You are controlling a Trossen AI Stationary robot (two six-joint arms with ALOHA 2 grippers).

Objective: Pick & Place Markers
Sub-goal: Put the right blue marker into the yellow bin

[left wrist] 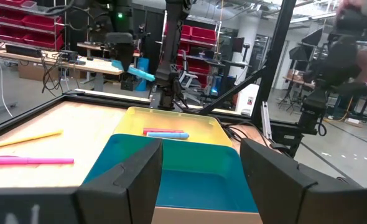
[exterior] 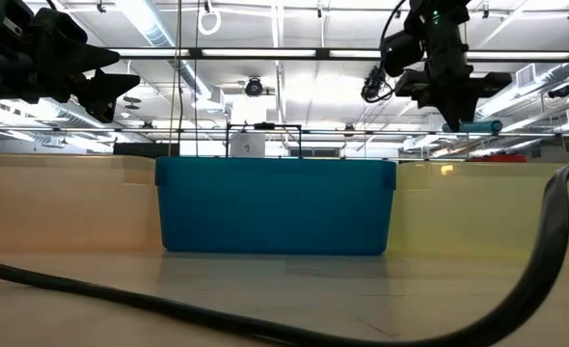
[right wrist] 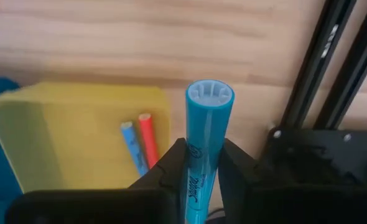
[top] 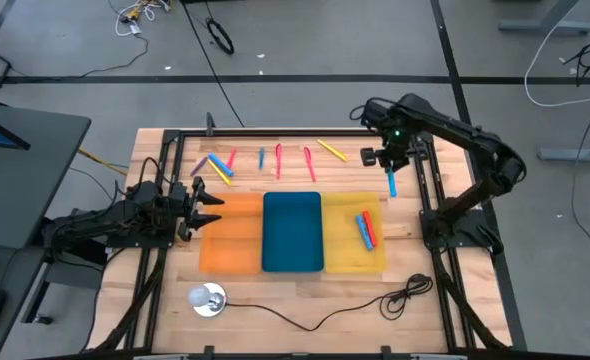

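The blue marker (right wrist: pixel 207 140) sits clamped between the fingers of the right gripper (right wrist: pixel 199 163), held in the air above the wooden table (top: pixel 275 300), just beyond the far corner of the yellow tray (top: pixel 340 255) and not yet over it. I judge the main risk to be a release from this position: the marker would land on bare wood beside the black frame rail (top: pixel 437 200) and could roll under it, out of easy reach. The grip takes only a short part of the barrel and most of the length projects beyond the fingers, so a quick swing may pivot the marker in the jaws and bring it down askew. Two markers, one red (top: pixel 368 229) and one blue (top: pixel 361 230), already lie side by side in the yellow tray; a drop onto them could bounce over the low wall into the blue tray (top: pixel 292 232). The remaining markers (top: pixel 265 160) lie in a loose row along the far side of the table, the leftmost ones close to the orange tray. The left gripper (top: pixel 207 205) waits with its jaws wide and empty at the outer end of the orange tray (top: pixel 230 250), clear of the right arm's path. A black cable (top: pixel 375 305) lies on the near side of the table, away from the work.
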